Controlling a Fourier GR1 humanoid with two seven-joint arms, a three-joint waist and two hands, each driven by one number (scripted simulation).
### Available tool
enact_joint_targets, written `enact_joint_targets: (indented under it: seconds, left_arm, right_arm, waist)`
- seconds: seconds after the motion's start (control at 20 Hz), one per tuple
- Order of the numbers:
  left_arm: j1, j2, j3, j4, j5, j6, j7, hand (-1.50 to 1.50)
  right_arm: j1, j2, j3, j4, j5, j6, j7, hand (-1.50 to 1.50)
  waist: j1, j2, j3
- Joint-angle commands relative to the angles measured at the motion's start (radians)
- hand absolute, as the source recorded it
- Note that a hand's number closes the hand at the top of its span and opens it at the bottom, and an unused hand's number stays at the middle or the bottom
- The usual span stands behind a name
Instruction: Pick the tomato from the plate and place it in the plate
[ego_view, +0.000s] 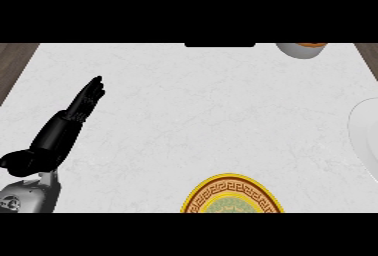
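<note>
Since no tomato shows anywhere on the desk (199, 110), progress is hard to pin down; nothing visible says the pick is done.

Left side: the left hand (70, 120) comes in from the lower left, palm low and fingers (90, 95) straight, pressed together and pointing up and slightly right. They hold nothing and touch no task thing, so this reads as resting, not reaching. Grey forearm (29, 195) sits below it at the edge.

Right of the fingers and lower: a gold-patterned plate (232, 197), cut by the lower edge, well apart from the fingertips. Its visible part carries no tomato, only a green centre and ornate rim.

Farther right, above fingertip level at the far edge: a small bowl-like thing (301, 48), cut off, orange-brown inside; cannot tell what it holds.

Far right: a plain white plate (367, 135), mostly out of view, and the part that shows is bare.

Right hand is not in view, so whether it carries the tomato cannot be told.

Judgement: either early or mid-transfer out of sight. Placing is not shown done on either plate. Left to do, as far as visible: get the tomato onto the target plate.
</note>
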Motion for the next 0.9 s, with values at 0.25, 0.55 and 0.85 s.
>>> enact_joint_targets:
  seconds: [0.25,0.55,0.85]
  left_arm:
    - [0.010,-0.018,-0.003,-0.019,-0.018,-0.021,-0.005,0.00]
    - [-0.016,-0.021,0.016,-0.024,-0.022,-0.016,0.017,0.00]
    - [0.017,-0.005,0.043,-0.022,-0.003,-0.036,-0.003,0.00]
  right_arm:
    - [0.067,-0.032,-0.102,0.152,-0.077,-0.251,-0.085,-1.50]
    - [0.078,-0.022,-0.106,0.068,-0.141,-0.350,-0.221,-1.50]
    - [0.079,0.042,-0.134,-0.050,-0.264,-0.534,-0.391,-1.50]
  waist:
    - [0.011,0.001,-0.001]
    - [0.002,-0.002,-0.001]
    - [-0.001,-0.006,0.000]
